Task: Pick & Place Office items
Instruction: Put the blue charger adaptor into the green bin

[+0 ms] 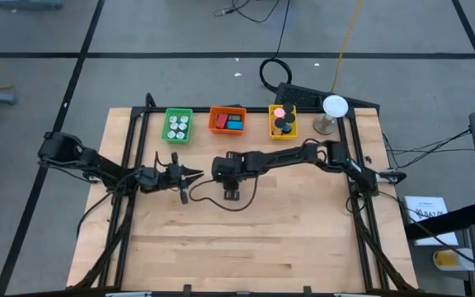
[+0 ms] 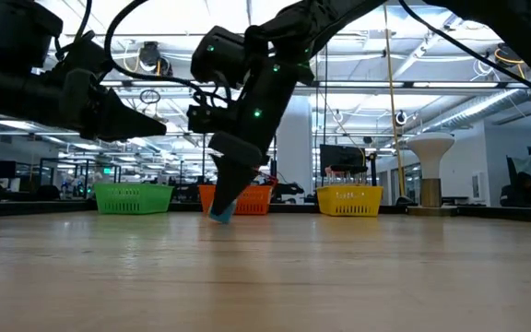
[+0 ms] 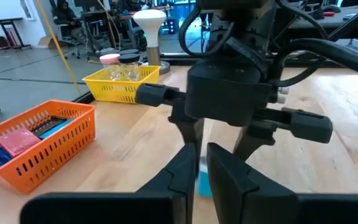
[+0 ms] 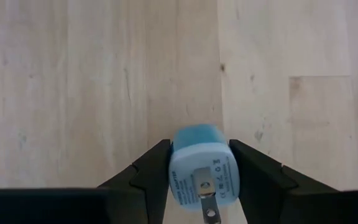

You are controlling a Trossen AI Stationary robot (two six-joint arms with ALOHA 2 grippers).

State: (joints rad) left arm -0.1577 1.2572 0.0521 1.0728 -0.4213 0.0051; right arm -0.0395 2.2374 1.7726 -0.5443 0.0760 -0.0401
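Blue charger plug (image 4: 199, 167), maybe last loose item, held in right hand (image 4: 199, 180) just above mid counter (image 1: 246, 239), not yet binned; left hand (image 3: 197, 171) nearly shut, empty; trays already filled w/ others.

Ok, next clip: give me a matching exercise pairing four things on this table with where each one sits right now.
Things:
1. light blue plug-in charger block
2. green plastic tray
3. orange plastic tray
4. white ball on a stand

Places:
A. middle of the three trays at the table's far edge
B. between the right gripper's fingers, above bare wood
C. beside the yellow plastic tray, near the far right corner
D. leftmost of the trays, in the high view

Pairs: 1-B, 2-D, 3-A, 4-C
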